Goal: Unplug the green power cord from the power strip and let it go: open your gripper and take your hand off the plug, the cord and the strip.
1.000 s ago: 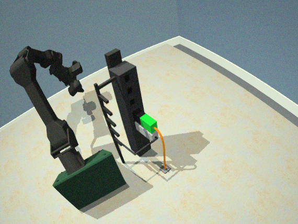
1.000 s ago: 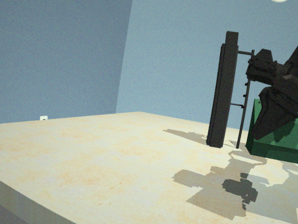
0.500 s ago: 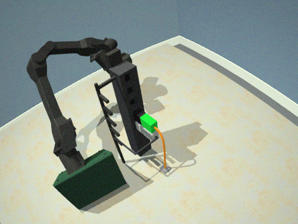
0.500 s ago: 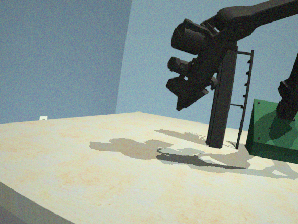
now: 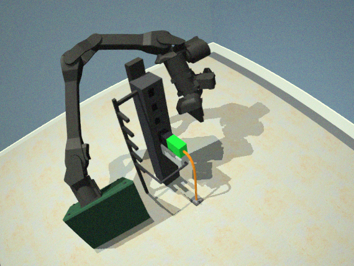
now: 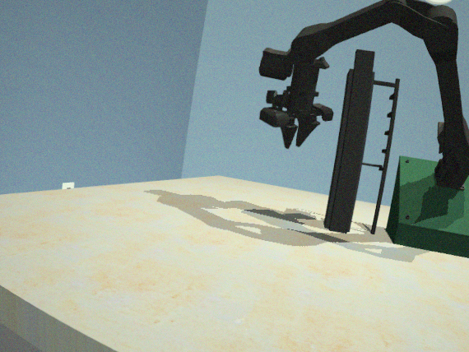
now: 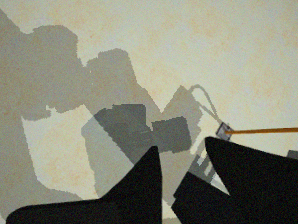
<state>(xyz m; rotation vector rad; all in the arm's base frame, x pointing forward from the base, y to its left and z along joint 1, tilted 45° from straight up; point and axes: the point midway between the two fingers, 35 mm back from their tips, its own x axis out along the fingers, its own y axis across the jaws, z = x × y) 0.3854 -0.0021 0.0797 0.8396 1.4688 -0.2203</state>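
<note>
Green plug (image 5: 177,146): located at the lower half of the upright dark power strip (image 5: 149,124) (image 6: 354,144), against its socket face, with a dark piece between the green body and the strip. It appeared seated; contact depth could not be read. Three dark sockets showed above it in the top view. In the exterior view the plug could not be made out.

Cord (image 5: 195,174) (image 7: 260,131): orange, left the plug's outer end, curved right and then down to a small grey anchor (image 5: 196,202) (image 7: 224,131) on the table (image 5: 279,186) (image 6: 164,280) (image 7: 240,50).

Gripper (image 5: 199,115) (image 6: 292,146) (image 7: 181,147): partly open, a gap between the fingertips, nothing grasped. Tips pointed downward. In the top view it hung to the right of the strip and farther than the plug, apart from both; the cord was also untouched.

Strip surroundings: a thin dark frame (image 5: 125,130) (image 6: 385,156) with short pegs stood beside the strip, to its left in the top view and to its right in the exterior view.

Arm (image 5: 72,109) (image 6: 448,70): mounted on a green block (image 5: 112,214) (image 6: 407,189) at near left in the top view, arched over beyond the strip's upper end. Shadows lay across the table. Blue walls (image 5: 31,62) (image 6: 103,82) stood behind.
</note>
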